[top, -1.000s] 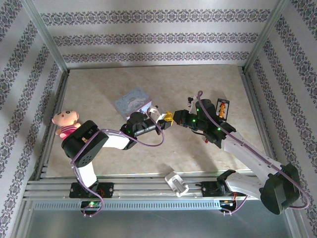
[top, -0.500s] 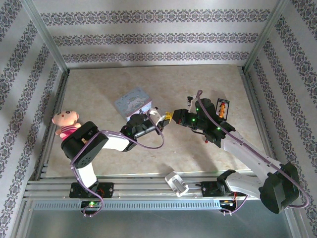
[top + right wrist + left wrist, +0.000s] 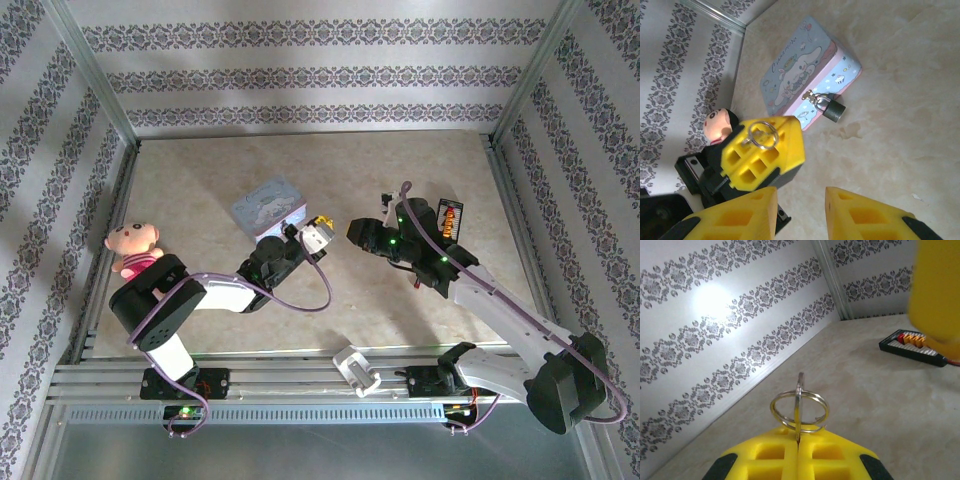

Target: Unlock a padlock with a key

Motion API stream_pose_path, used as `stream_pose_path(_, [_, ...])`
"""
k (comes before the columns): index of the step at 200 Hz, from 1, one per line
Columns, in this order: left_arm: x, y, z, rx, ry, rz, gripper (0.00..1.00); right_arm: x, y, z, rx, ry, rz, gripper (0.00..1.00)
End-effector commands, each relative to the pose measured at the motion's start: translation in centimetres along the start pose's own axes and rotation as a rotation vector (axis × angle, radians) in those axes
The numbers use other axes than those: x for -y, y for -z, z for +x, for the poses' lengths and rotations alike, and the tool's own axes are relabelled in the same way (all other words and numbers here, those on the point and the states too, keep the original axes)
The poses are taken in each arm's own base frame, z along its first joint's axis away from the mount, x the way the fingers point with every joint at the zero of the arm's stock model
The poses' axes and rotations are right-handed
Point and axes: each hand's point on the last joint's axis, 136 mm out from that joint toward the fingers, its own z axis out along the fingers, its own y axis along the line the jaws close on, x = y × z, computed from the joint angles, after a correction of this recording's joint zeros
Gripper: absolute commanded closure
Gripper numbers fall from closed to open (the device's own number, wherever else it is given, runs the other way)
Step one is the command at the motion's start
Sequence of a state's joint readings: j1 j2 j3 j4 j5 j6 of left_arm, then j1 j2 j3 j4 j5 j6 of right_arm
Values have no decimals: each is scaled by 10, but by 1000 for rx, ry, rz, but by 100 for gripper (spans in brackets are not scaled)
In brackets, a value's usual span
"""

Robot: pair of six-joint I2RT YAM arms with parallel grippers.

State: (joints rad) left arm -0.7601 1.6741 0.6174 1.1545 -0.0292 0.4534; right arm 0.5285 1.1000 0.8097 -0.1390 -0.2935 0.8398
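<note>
Small dark padlock (image 3: 833, 109) hanging from the clasp on the front wall of the pastel tin box (image 3: 795, 65), just right of centre in the right wrist view.

Down and left of it in that view, the left gripper (image 3: 763, 146) crowds in beside the tin. Its yellow fingers are clenched on a silvery key ring (image 3: 762, 134). In its own wrist view the ring stands up out of the closed seam, and a thin piece on it is edge-on and hard to read. The right gripper (image 3: 801, 200), cut off by the bottom edge, has its fingers parted with nothing between them. A plush doll (image 3: 717, 125) peeks out behind the left gripper, mostly covered. From overhead the two grippers face each other across a small gap at the tin's lower right corner, where the lock is too small to make out. A black battery holder (image 3: 450, 218) lies further right on the table (image 3: 400, 165), partly behind the right arm.
</note>
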Motion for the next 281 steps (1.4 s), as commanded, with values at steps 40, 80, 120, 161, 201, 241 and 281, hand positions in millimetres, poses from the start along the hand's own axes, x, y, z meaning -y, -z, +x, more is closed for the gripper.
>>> stream_pose_path(40, [1, 1, -17, 37, -123, -45, 100, -26, 1, -17, 27, 14, -21, 65])
stream_pose_path(80, [2, 3, -21, 50, -147, -49, 100, -34, -10, -18, -10, 13, -41, 62])
stream_pose_path(120, [6, 3, -23, 58, -162, -37, 100, -38, -19, -17, -41, 17, -53, 60])
stream_pose_path(161, [9, 1, -24, 65, -166, -38, 100, -42, -29, -14, -68, 25, -58, 60])
stream_pose_path(201, [7, 1, -24, 61, -169, -53, 100, -36, -37, -8, -92, 7, -39, 62])
stream_pose_path(241, [5, -2, -21, 46, -170, -68, 100, -35, -38, -3, -102, -3, -37, 68])
stream_pose_path(281, [3, -4, -21, 44, -168, -80, 100, -33, -41, 0, -114, -6, -35, 80])
